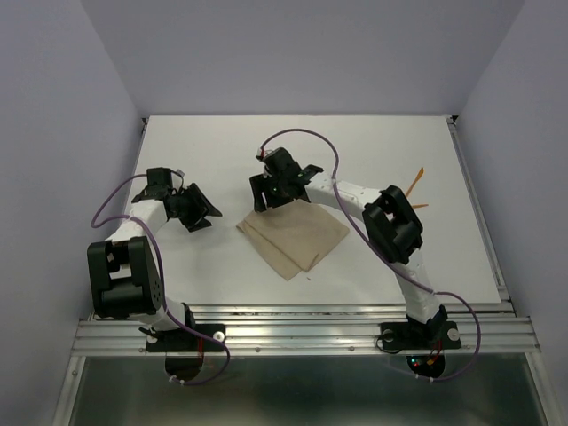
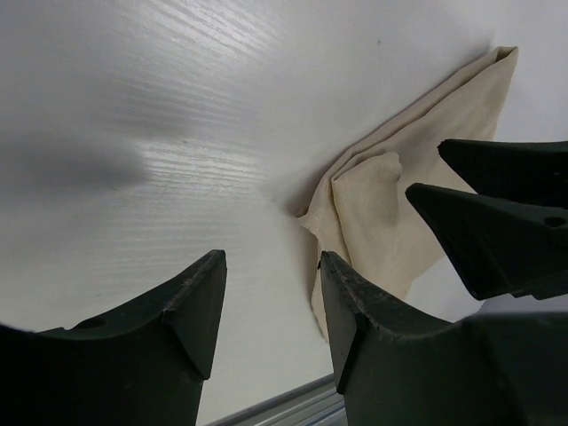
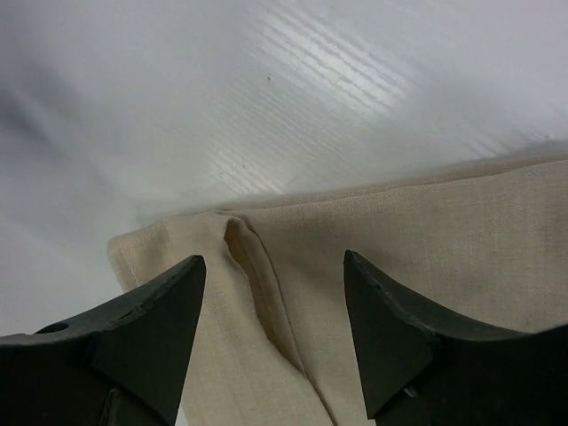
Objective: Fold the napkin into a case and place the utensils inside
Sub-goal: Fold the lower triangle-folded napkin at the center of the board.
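Observation:
The tan napkin [image 1: 294, 234] lies folded into a layered diamond shape in the middle of the white table [image 1: 222, 142]. My right gripper [image 1: 266, 197] hovers open over its far-left corner; in the right wrist view the open gripper [image 3: 273, 259] straddles a raised crease in the napkin [image 3: 444, 240] without gripping it. My left gripper [image 1: 200, 213] stands open to the left of the cloth, apart from it. The left wrist view shows that gripper [image 2: 271, 257] empty over bare table, the napkin [image 2: 390, 204] beyond. Two orange utensils [image 1: 418, 177] [image 1: 417, 206] lie at the right.
The right arm's fingers [image 2: 497, 222] show dark at the right of the left wrist view, over the cloth. A metal rail [image 1: 302, 333] runs along the near edge. Purple walls close in the table on three sides.

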You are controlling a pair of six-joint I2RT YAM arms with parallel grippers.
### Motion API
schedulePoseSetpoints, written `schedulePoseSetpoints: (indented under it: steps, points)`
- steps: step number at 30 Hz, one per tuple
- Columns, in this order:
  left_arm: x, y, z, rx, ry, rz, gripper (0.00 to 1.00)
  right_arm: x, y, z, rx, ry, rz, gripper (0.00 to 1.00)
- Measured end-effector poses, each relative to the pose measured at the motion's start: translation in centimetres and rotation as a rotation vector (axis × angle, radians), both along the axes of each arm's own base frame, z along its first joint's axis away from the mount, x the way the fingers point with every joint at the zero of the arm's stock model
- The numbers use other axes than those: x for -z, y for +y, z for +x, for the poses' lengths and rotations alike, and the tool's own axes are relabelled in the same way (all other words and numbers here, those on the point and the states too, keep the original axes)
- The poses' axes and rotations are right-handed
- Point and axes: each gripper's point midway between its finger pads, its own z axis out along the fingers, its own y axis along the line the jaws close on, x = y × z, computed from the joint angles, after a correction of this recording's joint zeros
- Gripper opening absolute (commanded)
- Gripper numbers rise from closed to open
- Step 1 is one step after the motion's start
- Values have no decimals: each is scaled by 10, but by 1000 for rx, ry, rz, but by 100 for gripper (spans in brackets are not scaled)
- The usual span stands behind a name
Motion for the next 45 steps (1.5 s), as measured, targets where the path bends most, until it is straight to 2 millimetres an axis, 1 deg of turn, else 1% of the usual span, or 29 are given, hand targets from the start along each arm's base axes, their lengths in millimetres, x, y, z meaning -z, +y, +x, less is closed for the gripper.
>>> schedulePoseSetpoints:
  steps: [3, 5, 8, 10, 12, 13, 16, 20, 25, 29, 33, 40, 45]
  points:
    - [0, 0, 0, 1, -2, -1, 57, 14, 2, -5, -16, 42, 0, 70]
    - [0, 0, 1, 1, -3, -1, 57, 24, 6, -13, -38, 76, 4, 70]
    - [0, 0, 1, 0, -5, -1, 57, 29, 12, -21, -66, 106, 19, 70]
    - [2, -1, 0, 2, -5, -2, 57, 27, 15, -23, -76, 115, 37, 70]
    - [6, -3, -2, 6, 3, -4, 57, 25, 18, -24, -86, 120, 54, 75]
    - [7, -4, -3, 8, 7, -8, 56, 24, 20, -25, -90, 123, 64, 75]
    - [13, -8, -5, 14, 27, -23, 56, 23, 24, -27, -108, 133, 82, 75]
    - [15, -9, -4, 18, 28, -32, 56, 24, 30, -30, -136, 150, 107, 75]
    - [14, -10, -2, 19, 20, -33, 56, 19, 36, -37, -177, 173, 146, 73]
    - [19, -10, -2, 17, 34, -36, 56, 13, 44, -41, -215, 180, 189, 72]
    - [22, -10, -3, 14, 46, -38, 56, 10, 46, -45, -237, 187, 206, 72]
    - [22, -10, -2, 14, 45, -38, 55, 10, 47, -46, -243, 189, 209, 72]
    - [21, -10, -2, 11, 50, -39, 55, 11, 52, -54, -265, 193, 210, 71]
